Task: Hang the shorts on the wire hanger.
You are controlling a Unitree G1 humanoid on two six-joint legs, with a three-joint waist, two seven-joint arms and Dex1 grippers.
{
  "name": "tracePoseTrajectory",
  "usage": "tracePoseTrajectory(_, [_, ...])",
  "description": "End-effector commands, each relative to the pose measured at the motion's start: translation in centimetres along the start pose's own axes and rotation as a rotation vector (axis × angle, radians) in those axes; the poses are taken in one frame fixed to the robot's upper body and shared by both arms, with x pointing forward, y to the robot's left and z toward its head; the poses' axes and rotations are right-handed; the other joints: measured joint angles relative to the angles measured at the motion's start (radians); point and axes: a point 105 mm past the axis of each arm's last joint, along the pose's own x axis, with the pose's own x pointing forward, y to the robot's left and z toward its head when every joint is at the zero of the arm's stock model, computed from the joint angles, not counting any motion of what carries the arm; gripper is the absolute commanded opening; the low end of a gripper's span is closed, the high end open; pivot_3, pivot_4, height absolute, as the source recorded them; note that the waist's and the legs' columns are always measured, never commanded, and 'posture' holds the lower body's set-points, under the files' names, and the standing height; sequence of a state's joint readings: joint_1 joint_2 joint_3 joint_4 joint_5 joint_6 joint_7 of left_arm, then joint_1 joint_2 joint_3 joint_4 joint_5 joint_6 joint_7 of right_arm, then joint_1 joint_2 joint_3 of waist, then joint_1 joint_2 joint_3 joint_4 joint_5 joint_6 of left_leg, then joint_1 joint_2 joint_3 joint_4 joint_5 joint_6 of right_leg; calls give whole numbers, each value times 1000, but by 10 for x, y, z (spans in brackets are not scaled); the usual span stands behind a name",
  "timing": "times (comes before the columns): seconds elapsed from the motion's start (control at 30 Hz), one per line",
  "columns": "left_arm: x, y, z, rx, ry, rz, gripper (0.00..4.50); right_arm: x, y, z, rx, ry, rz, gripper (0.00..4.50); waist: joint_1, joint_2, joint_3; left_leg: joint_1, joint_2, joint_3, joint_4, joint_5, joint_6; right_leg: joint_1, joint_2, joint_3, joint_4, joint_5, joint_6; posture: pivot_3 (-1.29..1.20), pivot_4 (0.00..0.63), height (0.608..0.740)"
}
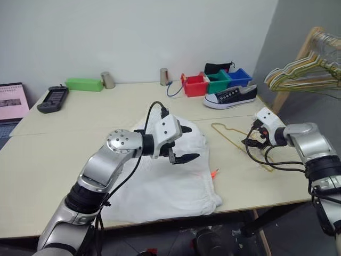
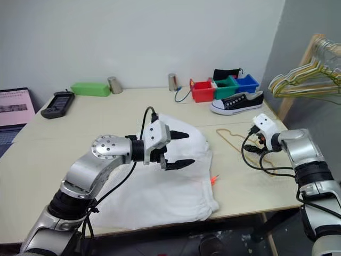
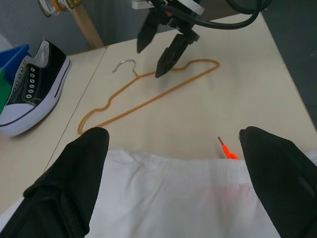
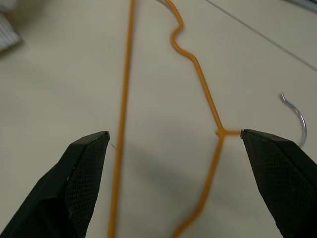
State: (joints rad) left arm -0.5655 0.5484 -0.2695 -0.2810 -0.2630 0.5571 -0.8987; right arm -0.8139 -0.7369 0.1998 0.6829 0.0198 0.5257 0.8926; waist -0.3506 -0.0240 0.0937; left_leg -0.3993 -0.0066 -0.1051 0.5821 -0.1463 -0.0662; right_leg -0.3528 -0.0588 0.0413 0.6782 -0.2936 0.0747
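The white shorts (image 1: 160, 184) lie spread flat at the table's front middle, their orange-red drawstring (image 3: 225, 148) poking out on the side toward the hanger. My left gripper (image 1: 185, 143) hovers open above the shorts' right part, pointing toward the wire hanger (image 3: 148, 97). That yellowish-tan hanger lies flat on the table just right of the shorts, its hook (image 4: 297, 119) turned away from them. My right gripper (image 1: 251, 140) is open and angled down just over the hanger, near the neck below the hook (image 4: 221, 132). Neither gripper holds anything.
A black-and-white sneaker (image 1: 230, 97) and red, green and blue bins (image 1: 195, 85) stand behind the hanger. A wooden rack with several hangers (image 1: 303, 69) rises beyond the table's right edge. A green box (image 1: 84, 84), a metal cup (image 1: 108, 80) and a handheld device (image 1: 52, 99) sit at the left.
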Motion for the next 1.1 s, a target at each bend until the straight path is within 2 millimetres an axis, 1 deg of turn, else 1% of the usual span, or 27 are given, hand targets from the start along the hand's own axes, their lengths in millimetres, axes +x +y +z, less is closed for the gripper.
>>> tracePoseTrajectory(0.03, [4,0,2,8,-23,33,4474,-5,-14,-3,50,-3,-15,4500,-9,0,0,0,0,0,0,0,0,0,0,0,0,0,0,-281,19,740])
tracePoseTrajectory(0.17, [16,-2,4,-52,-56,59,4474,0,-15,-14,133,23,-10,4500,-13,0,0,1,0,0,1,0,0,2,0,0,0,0,1,-275,18,740])
tracePoseTrajectory(0.27, [24,-10,6,-62,-68,43,4474,4,-14,-28,143,61,-7,4500,-15,0,0,2,0,-1,4,0,0,4,0,0,0,0,0,-272,14,740])
tracePoseTrajectory(0.33, [25,-13,6,-64,-68,38,4474,5,-13,-33,159,77,-3,4500,-14,0,0,2,-1,-1,6,0,0,6,0,0,0,-1,-2,-273,14,740])
tracePoseTrajectory(0.43, [24,-11,6,-62,-64,38,4474,7,-13,-45,164,116,-8,4500,-15,0,0,2,-1,-1,7,0,0,7,0,0,0,-1,-2,-274,13,740])
tracePoseTrajectory(0.5, [23,-11,6,-59,-59,37,4474,8,-11,-49,163,131,6,4500,-15,0,-1,2,-1,-1,7,0,0,8,0,0,0,-1,-2,-274,11,740])
tracePoseTrajectory(0.6, [22,-11,5,-55,-53,30,4500,7,-7,-53,204,146,35,4001,-15,0,-1,3,-1,-2,7,0,0,10,0,0,-2,-1,-2,-274,10,740])
tracePoseTrajectory(0.67, [21,-11,5,-53,-49,27,4500,6,-4,-55,224,161,61,3532,-14,0,-1,3,-1,-2,7,0,0,11,0,-1,-3,-1,-2,-274,10,740])
tracePoseTrajectory(0.73, [20,-11,5,-51,-46,27,4500,4,-2,-59,237,177,85,3154,-13,0,-2,3,-1,-2,7,0,0,11,0,-1,-3,-1,-2,-275,8,740])
tracePoseTrajectory(0.77, [19,-11,5,-50,-45,29,4500,3,-1,-61,237,185,94,2881,-12,0,-2,3,-1,-3,7,0,0,11,0,-1,-3,-1,-2,-276,9,740])
tracePoseTrajectory(0.9, [18,-8,4,-45,-39,36,4500,0,-3,-67,236,208,90,2119,-12,0,-2,3,-1,-3,7,0,0,11,0,-1,-3,-2,-2,-277,11,740])
tracePoseTrajectory(0.97, [18,-6,4,-42,-38,39,4500,1,-2,-68,240,209,94,1615,-12,0,-2,3,-1,-3,7,0,0,11,0,-1,-3,-2,-2,-280,11,740])
tracePoseTrajectory(1.03, [18,-4,4,-38,-38,45,4500,1,-1,-68,240,208,98,934,-12,0,-2,3,-1,-3,7,0,0,11,0,-1,-3,-2,-3,-281,12,740])
tracePoseTrajectory(1.07, [18,-3,4,-37,-37,47,4500,2,-1,-68,239,208,98,683,-13,0,-3,3,-1,-3,7,0,0,11,0,-1,-3,-2,-3,-282,13,740])
tracePoseTrajectory(1.1, [18,-2,4,-35,-36,50,4500,2,0,-68,232,208,97,552,-13,0,-3,3,-1,-3,7,0,0,11,0,-1,-3,-2,-3,-282,13,740])
